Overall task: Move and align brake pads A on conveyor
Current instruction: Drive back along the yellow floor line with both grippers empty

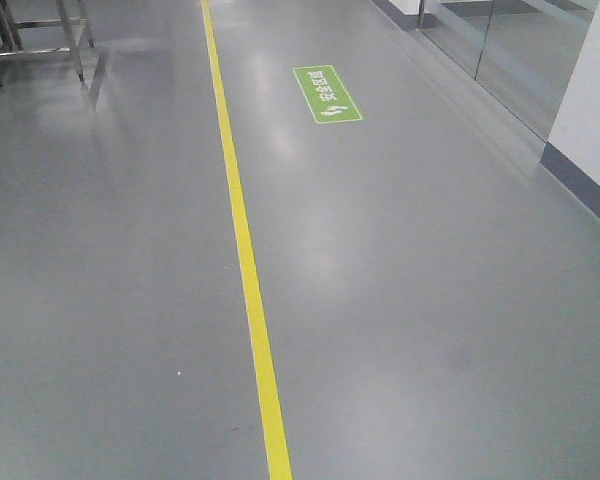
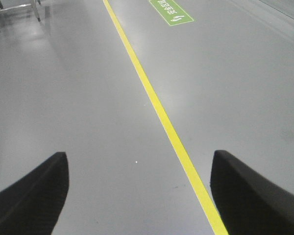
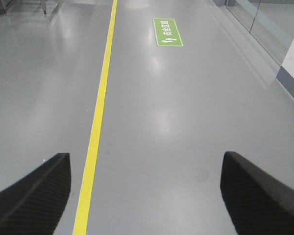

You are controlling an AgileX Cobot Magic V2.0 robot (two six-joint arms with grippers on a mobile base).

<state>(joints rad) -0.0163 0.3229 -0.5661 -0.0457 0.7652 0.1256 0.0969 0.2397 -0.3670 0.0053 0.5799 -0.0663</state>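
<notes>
The brake pads A and the conveyor are out of view in every frame. My left gripper (image 2: 139,161) is open, its two black fingers (image 2: 36,191) spread wide above bare grey floor, nothing between them. My right gripper (image 3: 144,161) is open as well, black fingers (image 3: 257,193) far apart over the floor and holding nothing. Neither gripper shows in the front view.
Glossy grey floor (image 1: 400,300) fills all views. A yellow line (image 1: 248,280) runs along it, with a green floor sign (image 1: 327,94) farther off. Steel table legs (image 1: 75,40) stand at the far left. A white wall with a dark skirting (image 1: 580,180) and glass panels (image 1: 510,50) border the right.
</notes>
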